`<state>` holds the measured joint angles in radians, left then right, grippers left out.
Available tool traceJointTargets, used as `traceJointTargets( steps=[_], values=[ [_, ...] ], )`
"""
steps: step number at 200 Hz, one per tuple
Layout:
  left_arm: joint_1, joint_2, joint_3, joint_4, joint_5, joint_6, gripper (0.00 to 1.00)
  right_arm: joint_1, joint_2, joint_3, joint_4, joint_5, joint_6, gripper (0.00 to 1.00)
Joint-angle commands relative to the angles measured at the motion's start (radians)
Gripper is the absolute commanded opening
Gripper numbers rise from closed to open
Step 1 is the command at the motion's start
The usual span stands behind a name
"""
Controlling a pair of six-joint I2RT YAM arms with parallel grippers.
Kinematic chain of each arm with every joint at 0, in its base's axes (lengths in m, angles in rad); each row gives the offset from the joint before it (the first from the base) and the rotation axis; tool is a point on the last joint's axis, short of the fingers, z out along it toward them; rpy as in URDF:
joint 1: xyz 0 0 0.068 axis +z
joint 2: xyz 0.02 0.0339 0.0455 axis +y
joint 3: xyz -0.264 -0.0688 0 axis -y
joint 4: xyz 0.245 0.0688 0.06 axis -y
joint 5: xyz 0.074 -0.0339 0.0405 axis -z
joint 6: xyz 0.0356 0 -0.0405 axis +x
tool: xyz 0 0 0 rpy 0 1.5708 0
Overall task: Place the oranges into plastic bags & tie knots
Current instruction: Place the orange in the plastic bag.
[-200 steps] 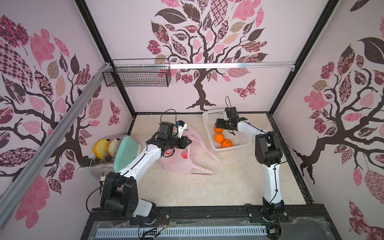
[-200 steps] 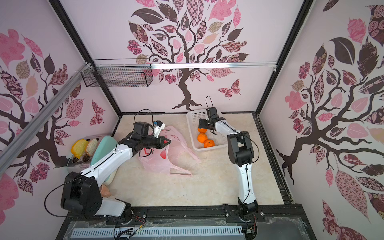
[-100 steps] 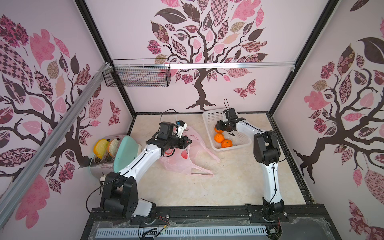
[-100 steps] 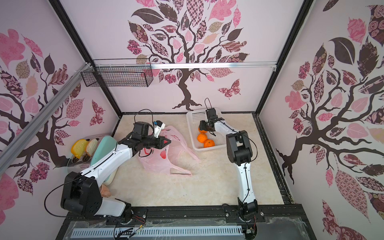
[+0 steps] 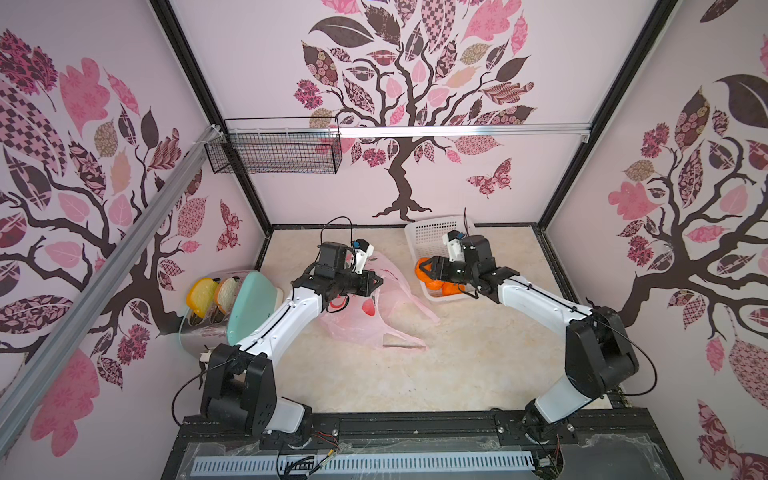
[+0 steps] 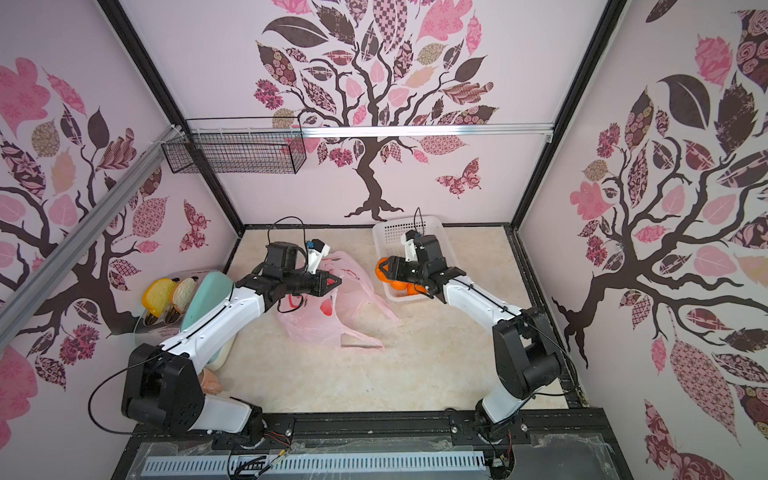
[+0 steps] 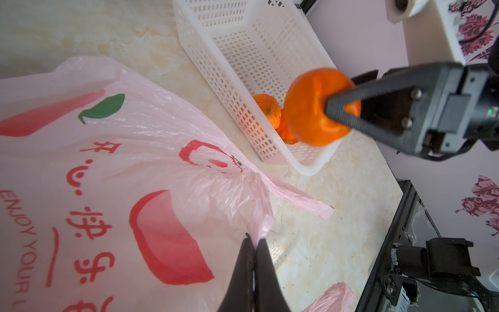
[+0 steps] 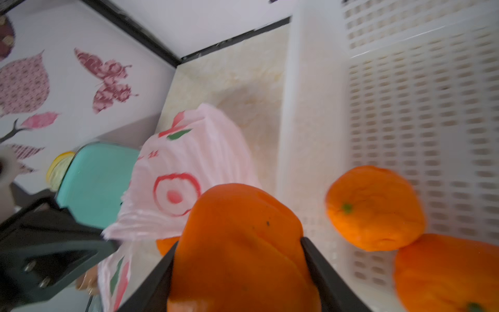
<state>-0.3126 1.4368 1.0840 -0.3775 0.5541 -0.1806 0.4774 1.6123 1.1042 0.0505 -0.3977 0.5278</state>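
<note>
My right gripper [image 8: 239, 241] is shut on one of the oranges [image 8: 237, 229] and holds it raised over the white basket's [image 8: 405, 94] rim on the bag side. In both top views that orange [image 5: 422, 266] [image 6: 379, 270] shows at the gripper's [image 5: 428, 266] tip. More oranges [image 8: 375, 208] [image 7: 266, 109] lie in the basket [image 5: 428, 237]. The pink plastic bag [image 5: 374, 328] [image 7: 108, 189] lies crumpled on the table left of the basket. My left gripper [image 7: 255, 240] [image 5: 376, 282] is shut on a pinch of its edge. No knots show.
A toaster with toast slices [image 5: 203, 291] and a teal side stands by the left wall. A black wire basket [image 5: 274, 153] hangs on the back wall. One loose bag handle [image 7: 310, 208] trails toward the basket.
My right gripper has closed on an orange in the basket and brought it up toward the bag side. The left gripper and the bag have stayed put.
</note>
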Motion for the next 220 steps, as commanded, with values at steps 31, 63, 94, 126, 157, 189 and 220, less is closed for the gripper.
traceJointTargets(
  steps=[31, 63, 94, 126, 157, 189, 220],
  values=[
    [0.007, -0.004, 0.017, 0.029, 0.016, 0.004, 0.00, 0.191, 0.082, -0.040, 0.180, -0.050, 0.125, 0.48],
    [0.007, -0.016, -0.001, 0.031, 0.025, 0.004, 0.00, 0.263, 0.219, 0.074, 0.223, -0.005, 0.149, 0.48],
    [0.009, -0.031, -0.023, 0.023, 0.014, 0.018, 0.00, 0.297, 0.365, 0.200, 0.209, 0.020, 0.190, 0.52],
    [0.027, -0.030, -0.053, 0.024, 0.013, 0.023, 0.00, 0.297, 0.464, 0.245, 0.260, -0.103, 0.277, 0.76],
    [0.028, -0.025, -0.062, 0.026, 0.012, 0.026, 0.00, 0.296, 0.457, 0.202, 0.275, -0.135, 0.295, 0.86],
    [0.030, -0.021, -0.057, 0.029, 0.009, 0.022, 0.00, 0.273, 0.385, 0.152, 0.242, -0.126, 0.276, 0.86],
    [0.030, -0.023, -0.056, 0.029, 0.006, 0.019, 0.00, 0.221, 0.276, 0.040, 0.256, -0.150, 0.307, 0.79]
  ],
)
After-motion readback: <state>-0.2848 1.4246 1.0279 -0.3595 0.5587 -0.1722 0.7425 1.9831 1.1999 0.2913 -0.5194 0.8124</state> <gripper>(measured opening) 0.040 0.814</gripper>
